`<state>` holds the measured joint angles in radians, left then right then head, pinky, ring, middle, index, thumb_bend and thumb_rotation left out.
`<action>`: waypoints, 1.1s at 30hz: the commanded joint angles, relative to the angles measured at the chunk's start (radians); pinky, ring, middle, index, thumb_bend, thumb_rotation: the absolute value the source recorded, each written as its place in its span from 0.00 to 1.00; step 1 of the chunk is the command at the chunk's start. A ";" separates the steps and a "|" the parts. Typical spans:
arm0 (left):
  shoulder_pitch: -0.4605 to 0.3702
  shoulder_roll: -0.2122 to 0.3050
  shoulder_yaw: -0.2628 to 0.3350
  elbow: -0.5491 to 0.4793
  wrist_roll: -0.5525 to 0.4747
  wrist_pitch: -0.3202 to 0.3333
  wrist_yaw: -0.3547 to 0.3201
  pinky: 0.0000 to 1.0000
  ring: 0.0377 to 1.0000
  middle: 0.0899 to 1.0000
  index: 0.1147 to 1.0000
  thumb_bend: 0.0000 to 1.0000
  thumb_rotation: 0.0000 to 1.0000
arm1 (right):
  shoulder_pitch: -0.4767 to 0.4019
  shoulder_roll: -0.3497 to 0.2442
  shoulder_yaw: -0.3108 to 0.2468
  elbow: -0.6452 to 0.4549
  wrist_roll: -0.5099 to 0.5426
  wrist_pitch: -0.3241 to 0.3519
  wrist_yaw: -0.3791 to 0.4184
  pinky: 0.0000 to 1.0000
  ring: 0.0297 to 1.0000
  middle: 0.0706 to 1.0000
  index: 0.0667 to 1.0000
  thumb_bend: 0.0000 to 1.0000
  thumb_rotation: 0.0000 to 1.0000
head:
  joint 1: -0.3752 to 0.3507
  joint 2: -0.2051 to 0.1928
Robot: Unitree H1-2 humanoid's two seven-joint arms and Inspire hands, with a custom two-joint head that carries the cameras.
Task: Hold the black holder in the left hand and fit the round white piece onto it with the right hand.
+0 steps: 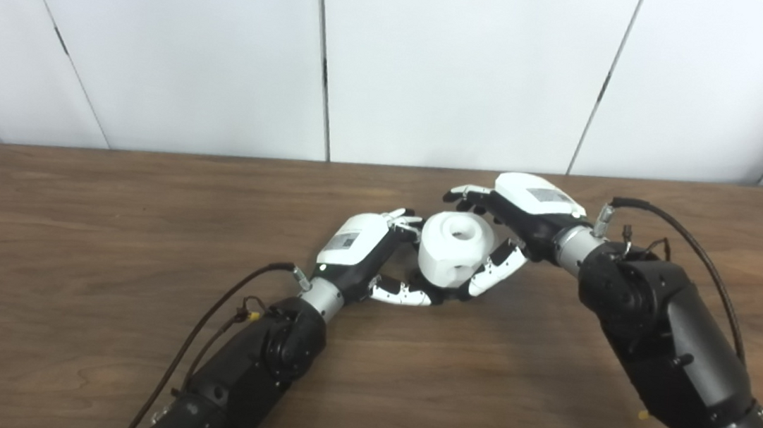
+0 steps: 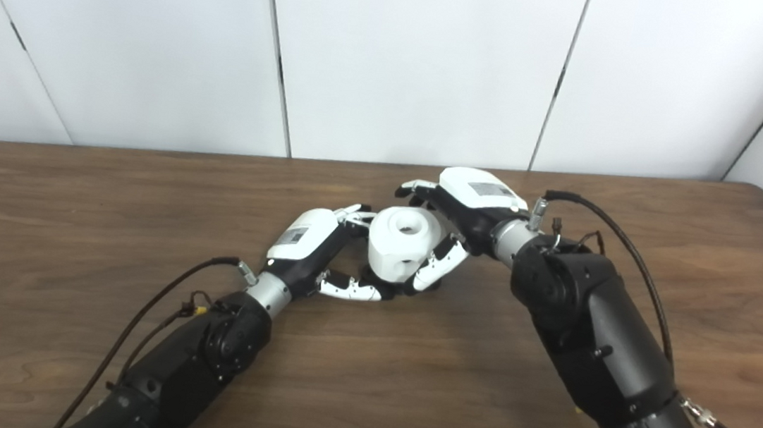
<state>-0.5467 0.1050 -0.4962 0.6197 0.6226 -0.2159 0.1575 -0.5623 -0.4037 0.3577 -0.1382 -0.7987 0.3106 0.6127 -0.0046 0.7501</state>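
The round white piece (image 1: pixel 456 250), a stubby cylinder with a hole in its top, stands at mid-table between both hands. My right hand (image 1: pixel 519 218) is opening around it, thumb against its front right side and fingers curled behind its far rim. My left hand (image 1: pixel 377 252) closes in from the left, with its fingers at the piece's upper left edge and its thumb reaching under the front. Only a dark sliver of the black holder (image 1: pixel 447 296) shows beneath the white piece; the rest is hidden by the piece and the fingers.
The brown wooden table (image 1: pixel 103 227) spreads wide on both sides of the hands. White wall panels (image 1: pixel 440 64) rise just past its far edge. Black cables loop off both wrists, the right one (image 1: pixel 696 254) arching above the forearm.
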 commanded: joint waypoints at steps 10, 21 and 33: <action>0.038 0.012 -0.014 0.040 0.014 -0.007 -0.026 0.92 0.94 0.84 0.41 0.52 0.08 | -0.045 -0.007 -0.021 -0.032 0.004 -0.001 -0.013 0.72 0.80 0.82 0.85 0.93 0.28 | 0.000 -0.001; 0.029 0.016 -0.015 0.050 0.016 -0.009 -0.029 0.92 0.94 0.84 0.41 0.52 0.08 | -0.068 -0.040 -0.052 -0.066 0.024 0.003 0.024 0.74 0.82 0.84 0.86 0.96 0.28 | -0.001 -0.009; 0.025 0.017 -0.012 0.053 0.014 -0.019 -0.029 0.92 0.94 0.84 0.41 0.52 0.08 | -0.064 -0.182 -0.118 -0.146 0.107 0.039 0.157 0.63 0.81 0.87 0.90 1.00 0.30 | -0.006 -0.010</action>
<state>-0.5509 0.1060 -0.4960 0.6296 0.6227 -0.2350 0.1562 -0.5902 -0.5541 0.2692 -0.2432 -0.7106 0.3496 0.7728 -0.0092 0.7394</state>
